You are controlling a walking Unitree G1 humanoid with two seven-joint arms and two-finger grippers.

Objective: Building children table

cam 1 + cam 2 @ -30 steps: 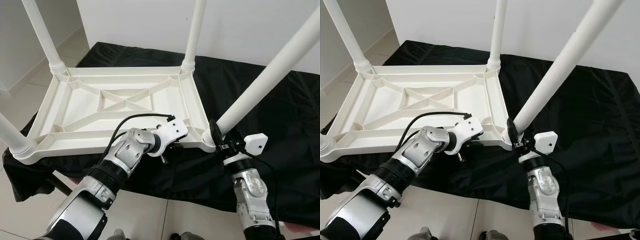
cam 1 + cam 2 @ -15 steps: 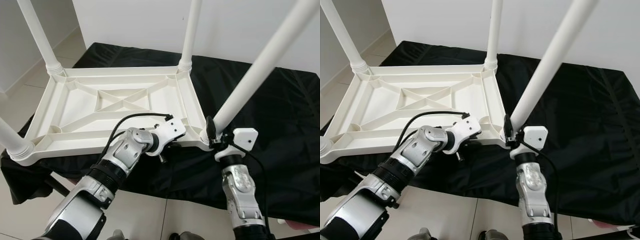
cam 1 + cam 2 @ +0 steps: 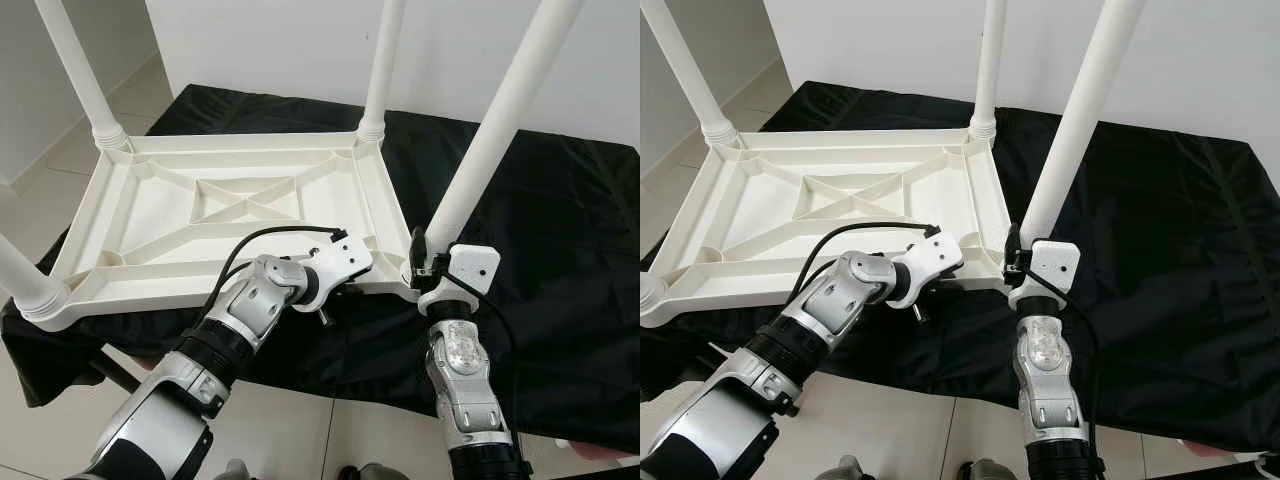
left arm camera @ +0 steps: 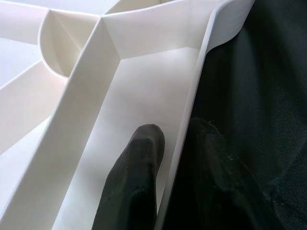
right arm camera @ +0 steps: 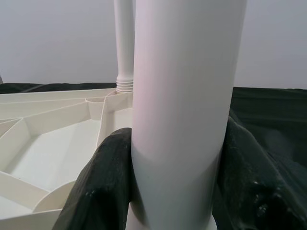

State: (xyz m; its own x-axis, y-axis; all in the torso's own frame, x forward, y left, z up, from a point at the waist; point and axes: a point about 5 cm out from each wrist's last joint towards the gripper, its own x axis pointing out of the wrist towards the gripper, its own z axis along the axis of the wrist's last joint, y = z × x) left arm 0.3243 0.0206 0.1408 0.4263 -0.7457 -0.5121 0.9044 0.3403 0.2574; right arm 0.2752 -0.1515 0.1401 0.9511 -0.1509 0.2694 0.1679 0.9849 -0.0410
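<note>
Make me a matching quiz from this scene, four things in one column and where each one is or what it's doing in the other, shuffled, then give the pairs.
Things:
1. left hand
2. right hand
3. black cloth
4. tabletop

States:
A. lies upside down, ribs showing
B. pinches the tabletop's near rim
C. spread under the tabletop
D. clamps the near right leg close to its base

Pairs: 1-B, 2-D, 3-C, 4-A
</note>
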